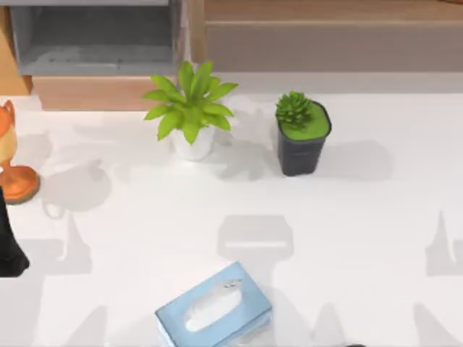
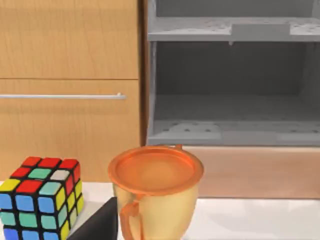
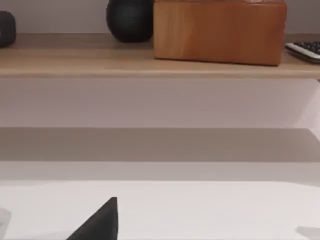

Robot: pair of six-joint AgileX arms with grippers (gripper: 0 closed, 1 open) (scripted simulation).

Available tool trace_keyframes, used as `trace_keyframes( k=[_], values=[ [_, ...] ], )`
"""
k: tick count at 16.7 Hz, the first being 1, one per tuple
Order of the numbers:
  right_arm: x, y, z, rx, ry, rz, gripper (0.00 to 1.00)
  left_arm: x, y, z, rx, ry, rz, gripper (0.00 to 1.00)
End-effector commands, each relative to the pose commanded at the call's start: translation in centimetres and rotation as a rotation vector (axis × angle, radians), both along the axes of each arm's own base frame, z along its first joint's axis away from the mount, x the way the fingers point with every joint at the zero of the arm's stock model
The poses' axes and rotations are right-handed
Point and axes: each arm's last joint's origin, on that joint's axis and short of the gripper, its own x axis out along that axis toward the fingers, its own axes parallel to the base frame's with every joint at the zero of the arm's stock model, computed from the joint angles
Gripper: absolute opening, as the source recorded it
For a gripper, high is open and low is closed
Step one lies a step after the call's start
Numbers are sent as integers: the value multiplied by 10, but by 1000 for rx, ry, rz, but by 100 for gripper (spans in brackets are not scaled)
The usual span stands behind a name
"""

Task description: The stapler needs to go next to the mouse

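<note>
no readable text, label, brand, number or sign on anything here.

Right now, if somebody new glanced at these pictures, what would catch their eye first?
Probably the leafy green plant in a white pot and the spiky succulent in a dark square pot at the table's back, with the light-blue tissue box at the front edge. In the left wrist view, a multicoloured puzzle cube sits beside an orange-lidded cup.

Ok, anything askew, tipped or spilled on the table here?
Only the light-blue tissue box looks askew: it lies turned at an angle to the table's front edge. Both potted plants stand upright, and the orange cup beside the colour cube is upright too. Nothing spilled.
</note>
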Motion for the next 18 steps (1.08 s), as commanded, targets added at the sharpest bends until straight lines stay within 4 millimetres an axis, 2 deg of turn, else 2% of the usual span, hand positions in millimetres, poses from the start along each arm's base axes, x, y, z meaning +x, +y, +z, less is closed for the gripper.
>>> trace_keyframes(
  k=[5,8,10,15,18],
  values=[
    [1,0,9,3,51,-2,100,0,0,0,0,0,0,100],
    [7,-1,28,11,175,-14,100,0,0,0,0,0,0,100],
    [19,-2,44,20,300,-28,100,0,0,0,0,0,0,100],
    [75,-7,76,56,671,-72,100,0,0,0,0,0,0,100],
    [120,-11,80,84,895,-98,100,0,0,0,0,0,0,100]
  ],
)
